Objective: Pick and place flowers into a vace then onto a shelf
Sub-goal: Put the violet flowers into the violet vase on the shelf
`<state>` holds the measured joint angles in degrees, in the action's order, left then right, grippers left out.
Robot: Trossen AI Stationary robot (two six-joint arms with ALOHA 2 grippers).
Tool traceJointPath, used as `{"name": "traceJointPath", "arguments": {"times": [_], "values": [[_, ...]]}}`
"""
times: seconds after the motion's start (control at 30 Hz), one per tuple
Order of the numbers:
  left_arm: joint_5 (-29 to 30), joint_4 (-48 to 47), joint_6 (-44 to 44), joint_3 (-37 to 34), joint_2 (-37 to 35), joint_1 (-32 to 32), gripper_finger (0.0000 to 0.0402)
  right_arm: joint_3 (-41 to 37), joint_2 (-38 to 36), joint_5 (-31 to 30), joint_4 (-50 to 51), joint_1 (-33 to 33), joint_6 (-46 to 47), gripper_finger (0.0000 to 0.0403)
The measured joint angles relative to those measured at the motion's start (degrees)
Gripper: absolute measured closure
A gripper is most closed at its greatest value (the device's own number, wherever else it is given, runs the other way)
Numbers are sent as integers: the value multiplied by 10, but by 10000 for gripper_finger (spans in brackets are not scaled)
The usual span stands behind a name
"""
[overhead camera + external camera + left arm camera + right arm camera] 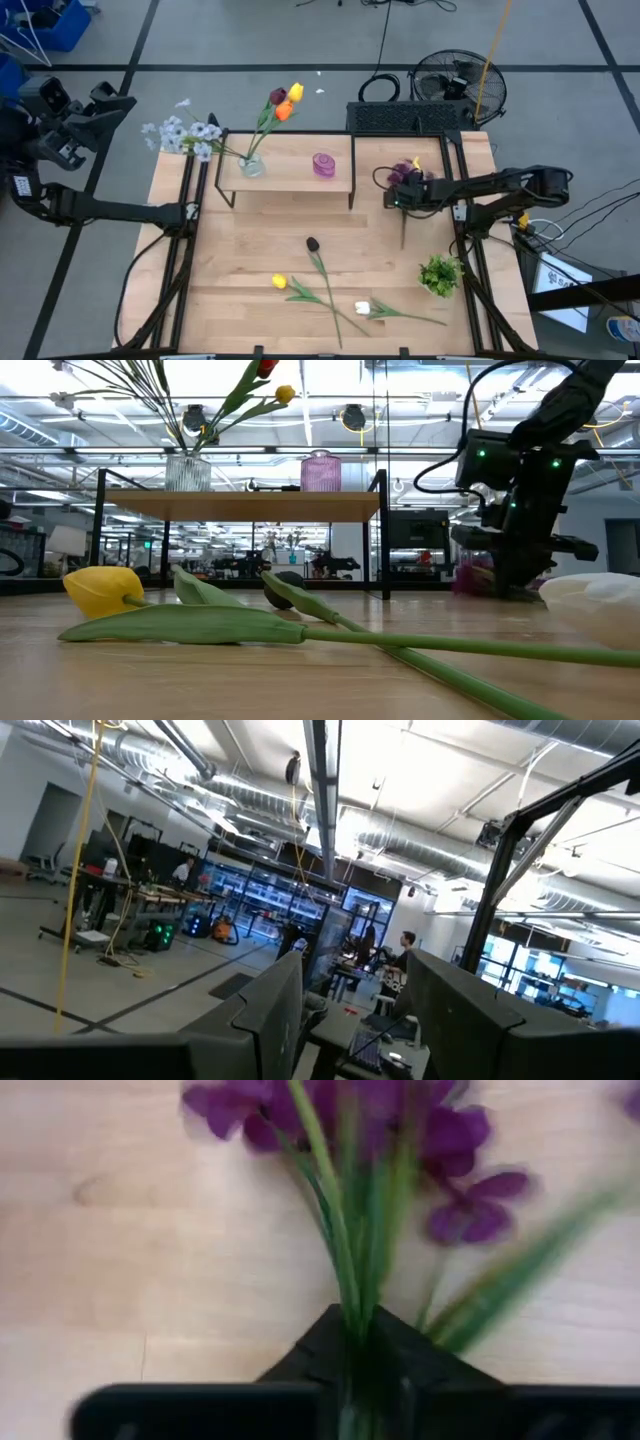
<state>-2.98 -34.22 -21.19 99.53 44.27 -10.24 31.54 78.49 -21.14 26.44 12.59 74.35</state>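
My right gripper [402,197] [357,1328] stands over the table's right part, just right of the shelf [300,184], and is shut on the purple cluster flower [408,172] [440,1140]. The flower's stem [403,232] trails toward the near edge. On the shelf, a clear glass vase [252,166] holds orange and yellow flowers [285,103] and pale blue-white sprays [185,134]. A black flower [312,243], a yellow one [279,282] and a white one [362,308] lie flat on the table. My left gripper [100,105] [355,1020] waits open, raised beyond the table's left edge. My right gripper pinches the purple cluster's green stems [350,1295] between its two fingers, just below the blooms. The fingers come from above, pointing down at the tabletop, and lie across the stems. The blooms [470,574] sit low by the table; whether they are lifted clear I cannot tell.
A purple ribbed jar [324,164] stands on the shelf right of the vase. A short leafy green tuft [440,273] sits near the table's right near corner. Black frame rails [462,215] run along both table sides. Bare wood lies between the shelf and the flowers on the table.
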Motion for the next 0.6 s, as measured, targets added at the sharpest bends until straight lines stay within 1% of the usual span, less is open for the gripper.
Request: {"name": "traceJointPath", "arguments": {"times": [0.03, 0.07, 0.13, 0.23, 0.33, 0.4, 0.5, 0.53, 0.6], "values": [[0, 0, 1, 0, 0, 0, 215, -1, -8, 4, -1, -2, -13, 385], [0, 0, 1, 0, 0, 0, 215, -1, -19, 8, 0, -4, -22, 390], [0, 0, 0, 0, 0, 0, 215, -3, -48, 26, 4, -11, -35, 389], [0, -2, -2, 0, 0, 0, 215, -3, -119, 31, 2, -31, -64, 395], [0, -2, -2, 0, 0, 0, 215, -2, -205, 12, -6, -62, -74, 397], [0, -2, 1, 0, 0, 0, 215, -2, -266, -23, -23, -88, -74, 397], [0, -2, 1, 0, 0, 0, 215, -2, -351, -109, -74, -123, -91, 399], [0, -2, 1, 0, 0, 0, 215, -2, -377, -137, -111, -134, -118, 399], [0, -2, 1, 0, 0, 0, 215, -2, -421, -170, -210, -150, -210, 399]]}}
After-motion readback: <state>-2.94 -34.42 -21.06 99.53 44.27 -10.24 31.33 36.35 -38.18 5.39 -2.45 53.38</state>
